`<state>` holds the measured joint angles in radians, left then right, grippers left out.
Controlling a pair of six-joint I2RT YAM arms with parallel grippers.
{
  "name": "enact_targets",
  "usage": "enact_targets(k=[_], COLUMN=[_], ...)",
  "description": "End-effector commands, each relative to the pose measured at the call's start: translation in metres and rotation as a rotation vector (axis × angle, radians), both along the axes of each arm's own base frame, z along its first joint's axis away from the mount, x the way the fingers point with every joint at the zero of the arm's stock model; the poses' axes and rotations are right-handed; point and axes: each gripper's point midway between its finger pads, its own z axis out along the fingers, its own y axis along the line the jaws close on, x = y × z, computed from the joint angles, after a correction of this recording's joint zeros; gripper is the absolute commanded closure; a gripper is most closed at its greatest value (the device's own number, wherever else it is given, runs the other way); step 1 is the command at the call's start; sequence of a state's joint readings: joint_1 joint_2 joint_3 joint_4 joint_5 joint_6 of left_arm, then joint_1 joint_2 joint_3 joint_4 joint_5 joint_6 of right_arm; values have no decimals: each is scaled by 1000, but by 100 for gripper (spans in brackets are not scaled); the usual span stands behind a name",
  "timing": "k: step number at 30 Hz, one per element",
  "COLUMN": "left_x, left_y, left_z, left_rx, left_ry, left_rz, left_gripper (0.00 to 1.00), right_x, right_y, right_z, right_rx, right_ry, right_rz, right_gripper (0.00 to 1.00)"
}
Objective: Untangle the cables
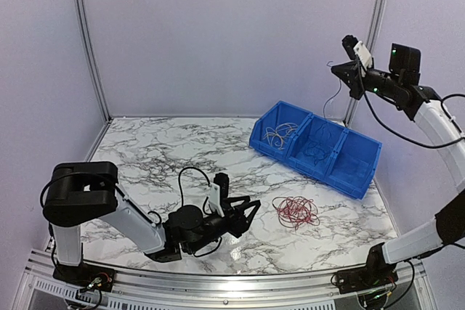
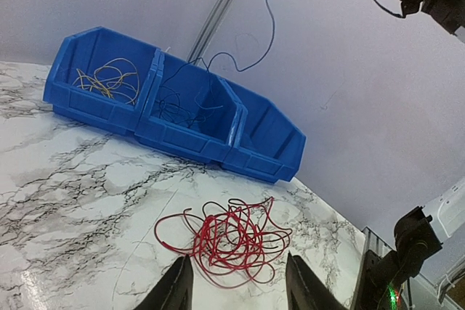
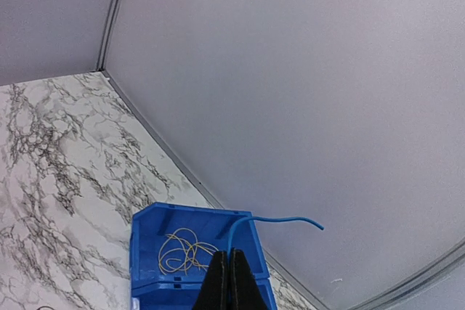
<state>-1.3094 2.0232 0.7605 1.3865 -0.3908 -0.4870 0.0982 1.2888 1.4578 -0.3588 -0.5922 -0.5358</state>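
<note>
A red cable tangle [image 1: 296, 210] [image 2: 229, 237] lies loose on the marble table. My left gripper [image 1: 245, 212] [image 2: 238, 292] sits low just short of it, open, with nothing between its fingers. My right gripper [image 1: 341, 70] [image 3: 227, 258] is raised high above the blue bin and is shut on a thin dark blue cable [image 3: 276, 219]. That strand [image 2: 272, 27] hangs down into the middle compartment, where more dark blue loops [image 1: 317, 152] [image 2: 182, 103] lie. Pale tan cables [image 1: 278, 134] [image 2: 109, 79] [image 3: 185, 250] rest coiled in the left compartment.
The blue three-compartment bin [image 1: 356, 179] [image 2: 261, 154] [image 3: 145, 252] stands at the back right of the table, and its right compartment holds nothing visible. Pale enclosure walls with metal corner posts [image 1: 86, 41] surround the table.
</note>
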Motion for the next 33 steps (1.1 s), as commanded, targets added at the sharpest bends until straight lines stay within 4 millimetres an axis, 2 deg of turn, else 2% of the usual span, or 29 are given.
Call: enact_targets(k=[1,3,5,6,8,10,13,19,21,23,25,29,33], left_x=[1,0,-1,-1,-3,-3,-3,-1,0,2,3,3,3], left_y=[13,14,15,15,16,18,23,29,30,33,35,39,40], left_z=[19,19,20,21,21,21,21,20,19,19,18,15,11], left_rx=[-32,-28,-24,-24,-17,-8,9,49,63,76,92,117,127], left_ry=[-14,-13,-13,-14,-17,-20,-25,-28,-25,-20,-19,-16,-10], left_rz=[45,46,43,41,40,42,52,70,80,98,108,116,119], left_gripper=[54,54,54,54,54,53,53,52,52,51,50,50,49], right_x=[45,67,91,103,117,124,130,141,144,145,144,138,128], right_y=[-30,-37,-57,-63,-68,-70,-73,-85,-88,-89,-89,-88,-92], right_z=[-22,-46,-75,-96,-126,-152,-180,-219,-229,-238,-238,-225,-201], right_rx=[25,20,14,12,-3,-14,-21,-33,-37,-42,-40,-13,3], right_ry=[14,64,129,180,259,331,393,486,510,539,558,562,512], right_rz=[-95,-120,-176,-189,-199,-201,-223,-298,-316,-322,-326,-334,-371], right_gripper=[100,100,100,100,100,100,100,98,94,83,72,57,50])
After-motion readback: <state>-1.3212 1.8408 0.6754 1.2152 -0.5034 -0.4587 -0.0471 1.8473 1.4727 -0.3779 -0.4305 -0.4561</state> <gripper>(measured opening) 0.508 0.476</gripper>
